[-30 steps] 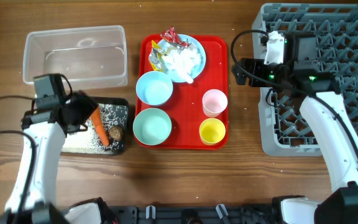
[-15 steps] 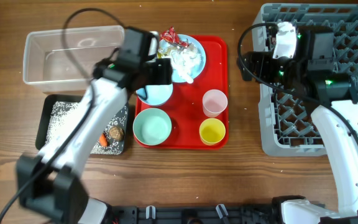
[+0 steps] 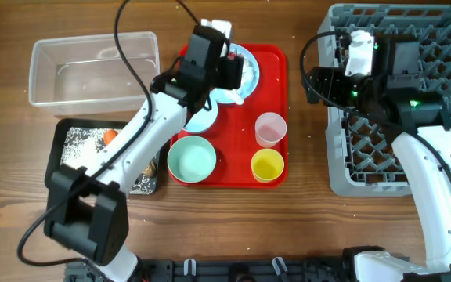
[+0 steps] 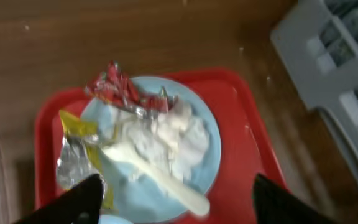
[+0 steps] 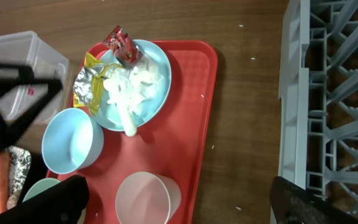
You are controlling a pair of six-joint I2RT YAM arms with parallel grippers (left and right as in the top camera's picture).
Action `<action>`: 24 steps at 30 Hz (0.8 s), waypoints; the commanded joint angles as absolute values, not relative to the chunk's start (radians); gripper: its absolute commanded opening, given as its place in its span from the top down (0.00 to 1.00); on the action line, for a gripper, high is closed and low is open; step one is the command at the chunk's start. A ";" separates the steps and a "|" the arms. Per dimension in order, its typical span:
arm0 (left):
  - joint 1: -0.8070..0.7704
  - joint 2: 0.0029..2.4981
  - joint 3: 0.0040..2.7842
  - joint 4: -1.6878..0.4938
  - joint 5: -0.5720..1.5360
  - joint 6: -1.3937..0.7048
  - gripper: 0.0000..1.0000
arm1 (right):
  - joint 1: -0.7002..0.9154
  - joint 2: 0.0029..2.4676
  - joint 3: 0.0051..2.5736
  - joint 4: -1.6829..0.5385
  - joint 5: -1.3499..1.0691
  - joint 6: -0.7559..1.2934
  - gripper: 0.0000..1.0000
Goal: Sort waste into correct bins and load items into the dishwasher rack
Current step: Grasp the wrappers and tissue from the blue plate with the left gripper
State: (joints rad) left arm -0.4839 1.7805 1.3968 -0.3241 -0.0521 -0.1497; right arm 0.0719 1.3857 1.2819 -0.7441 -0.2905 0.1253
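Done: orange carrot (image 3: pixel 110 137), white rice grains (image 3: pixel 81 153) in shallow black tray (image 3: pixel 92 123).
Our left pincer (image 4: pixel 179 202): part open, empty, crumpled white tissue (image 4: pixel 179 134) just beneath.
Todo: crinkly red wrappers (image 4: pixel 114 87), all racking.

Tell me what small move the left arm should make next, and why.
Probably lower the left gripper straight onto the crumpled white tissue. Its jaws stand open above the light blue plate, where the tissue, the wrappers and the white spoon lie piled together, and the waste has to leave before the plate goes in the rack.
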 commanded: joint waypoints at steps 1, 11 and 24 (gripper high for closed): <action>-0.450 1.948 1.504 -0.279 -0.106 -0.074 0.18 | 0.068 1.384 1.295 -0.750 -0.280 0.104 0.04; -0.402 2.436 2.089 -0.642 -0.007 0.075 0.05 | 0.068 1.384 1.295 -0.778 -0.280 0.105 0.04; -0.447 2.509 2.086 -0.734 0.037 0.074 0.96 | 0.068 1.384 1.295 -0.778 -0.275 0.105 0.04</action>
